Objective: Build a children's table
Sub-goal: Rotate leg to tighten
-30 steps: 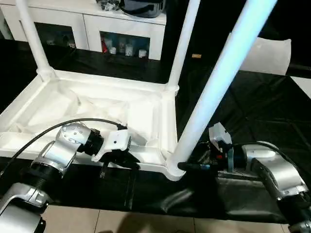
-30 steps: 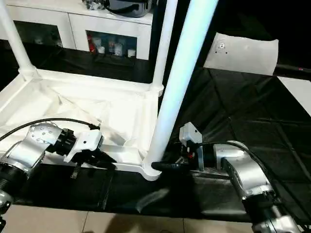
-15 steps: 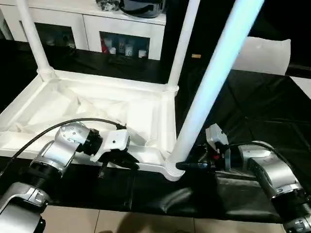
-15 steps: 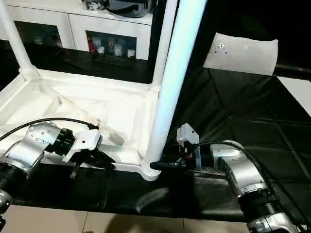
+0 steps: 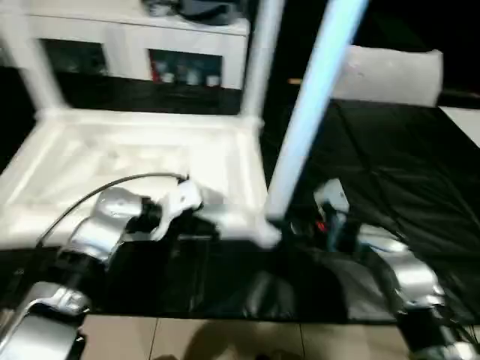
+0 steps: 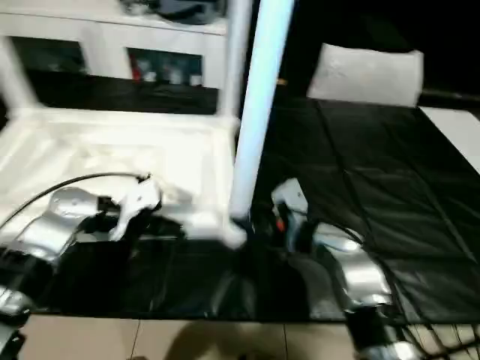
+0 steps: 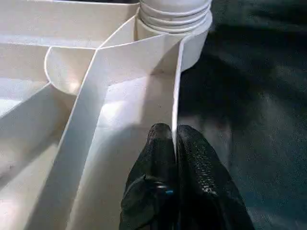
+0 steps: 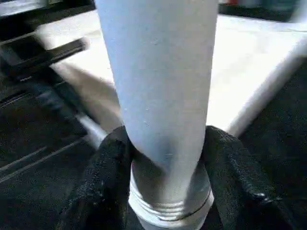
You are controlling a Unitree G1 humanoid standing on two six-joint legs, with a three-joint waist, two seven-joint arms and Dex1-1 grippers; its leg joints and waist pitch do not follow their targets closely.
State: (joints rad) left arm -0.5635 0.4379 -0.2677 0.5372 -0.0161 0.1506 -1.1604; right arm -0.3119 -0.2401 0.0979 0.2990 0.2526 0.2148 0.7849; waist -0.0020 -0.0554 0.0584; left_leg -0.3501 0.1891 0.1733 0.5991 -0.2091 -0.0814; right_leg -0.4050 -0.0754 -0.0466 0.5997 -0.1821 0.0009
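1. I am looking down at the tabletop [image 5: 142,161], which is lying upside down on the black mat [image 5: 397,172] with its ribbed underside facing up.
2. My left gripper [image 7: 173,136] is pinching the thin outer wall of the tabletop near a corner socket [image 7: 173,12], one black finger on each side of the wall.
3. My right gripper [image 8: 165,158] is clamping the base of the nearest leg [image 5: 311,112], just above its threaded end, with a finger [image 8: 108,167] pressing on each side.
4. That leg is standing at the tabletop's near right corner and is leaning slightly; I think it is seated in the socket, but the head views are too smeared to be sure.
5. Two more legs are standing upright in the far corners: the far right leg [image 5: 255,60] and the far left leg [image 5: 26,56].
6. A white cabinet [image 5: 135,34] is sitting behind the tabletop.
7. A white curved panel [image 5: 390,75] is standing upright at the mat's far edge, well apart from the tabletop on the far right.
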